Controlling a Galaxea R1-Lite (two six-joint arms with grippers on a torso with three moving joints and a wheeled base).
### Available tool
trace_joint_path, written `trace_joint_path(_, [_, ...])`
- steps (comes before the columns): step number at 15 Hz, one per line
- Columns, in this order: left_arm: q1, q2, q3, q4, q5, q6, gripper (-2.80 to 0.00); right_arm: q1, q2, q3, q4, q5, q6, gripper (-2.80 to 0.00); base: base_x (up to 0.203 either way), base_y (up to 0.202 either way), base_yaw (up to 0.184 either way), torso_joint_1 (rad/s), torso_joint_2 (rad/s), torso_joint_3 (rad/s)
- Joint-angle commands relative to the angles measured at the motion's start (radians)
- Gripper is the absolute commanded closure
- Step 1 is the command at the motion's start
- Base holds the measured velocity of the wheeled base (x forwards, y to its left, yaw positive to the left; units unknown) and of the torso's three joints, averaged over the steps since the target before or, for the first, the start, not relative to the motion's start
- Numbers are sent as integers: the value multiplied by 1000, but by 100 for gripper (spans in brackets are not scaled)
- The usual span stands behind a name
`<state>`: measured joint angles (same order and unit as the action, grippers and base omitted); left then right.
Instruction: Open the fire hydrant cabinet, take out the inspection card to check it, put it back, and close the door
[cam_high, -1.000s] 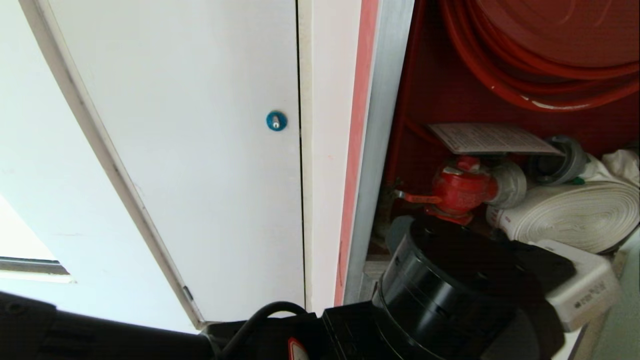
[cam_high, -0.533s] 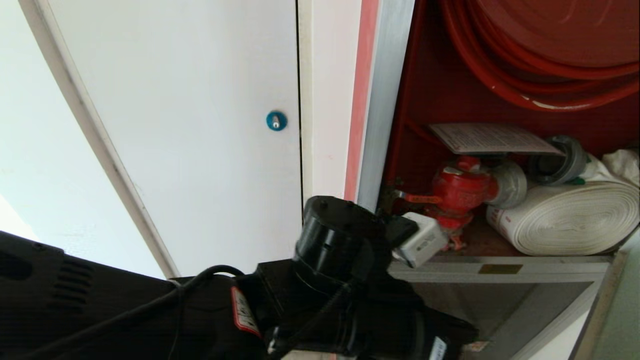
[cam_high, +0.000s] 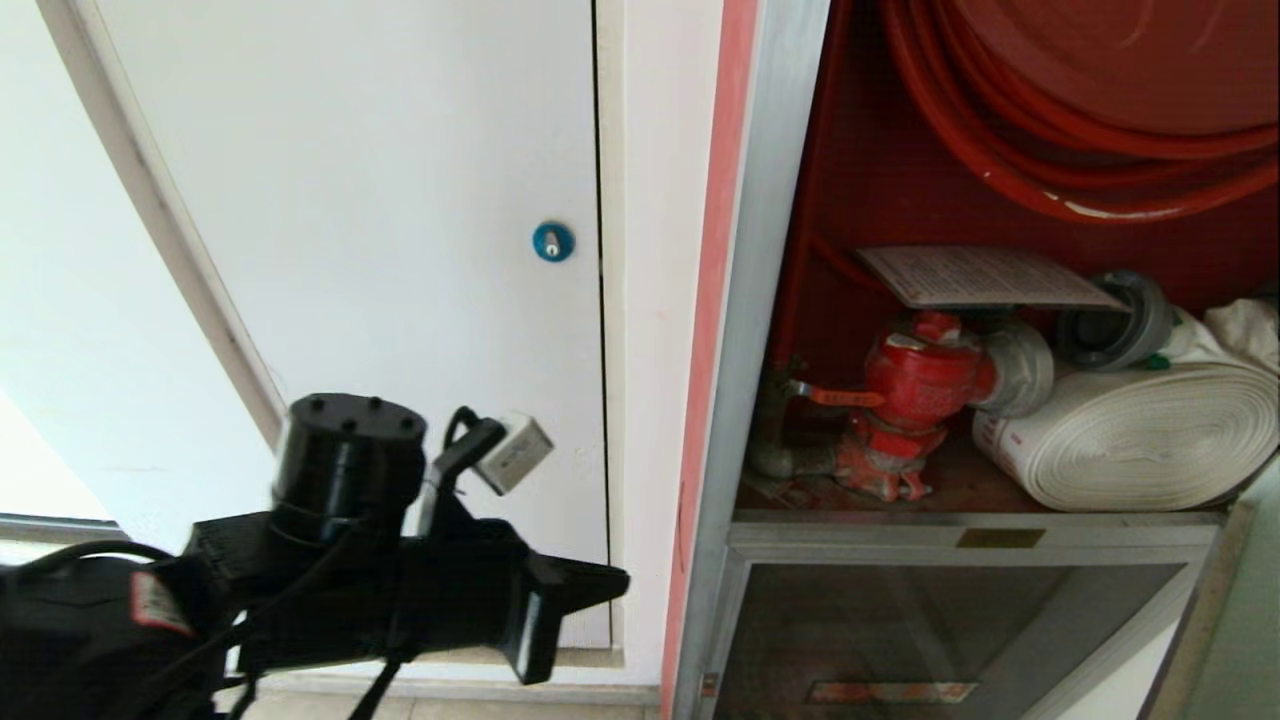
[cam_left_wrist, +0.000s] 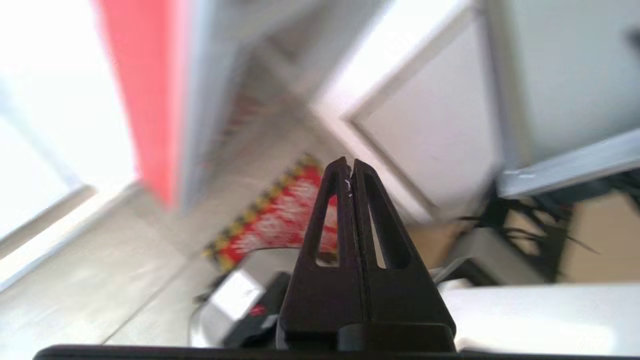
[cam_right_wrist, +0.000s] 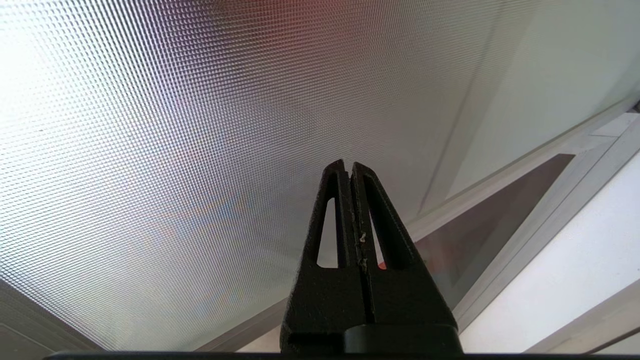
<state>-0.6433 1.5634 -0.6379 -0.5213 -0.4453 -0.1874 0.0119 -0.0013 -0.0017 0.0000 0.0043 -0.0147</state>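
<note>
**Head view: card is back inside, and the door needs shutting next**

Head view shows the left gripper low down in front of the white panel, the one with the small blue lock. Its two fingers are pressed together and hold nothing, and the left wrist view shows the same.

Further right stands the fire hydrant cabinet, wide open. Inside it the inspection card lies flat on top of the red valve, under the red hose reel and next to the white rolled hose. I cannot see the door in this view.

The right gripper is pressed shut too, pointing at a dotted, shiny pane close by. That may be the door, but I cannot be sure.

I think the step now is closing the door. To do it well, the arm should swing clear of the silver frame, get behind the door, and push slowly on its metal edge, not the glass. The card should not be bumped.

A second ago the left arm was big and close in front of the cabinet, hiding the bottom of the valve. Now it has moved over to the left and the shelf shows fully. The card has stayed where it was.
</note>
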Motion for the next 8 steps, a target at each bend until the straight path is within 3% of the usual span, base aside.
trace_joint_path(1, [113, -163, 99, -2, 3, 23, 0, 0, 1, 0, 0, 0, 1, 0, 0, 0, 0, 0, 0, 0])
trace_joint_path(5, [377, -450, 228, 1, 58, 100, 0, 0, 1, 0, 0, 0, -1, 0, 0, 0, 0, 0, 0, 0])
trace_joint_path(8, [559, -626, 286, 6, 228, 132, 0, 0, 1, 0, 0, 0, 9, 0, 0, 0, 0, 0, 0, 0])
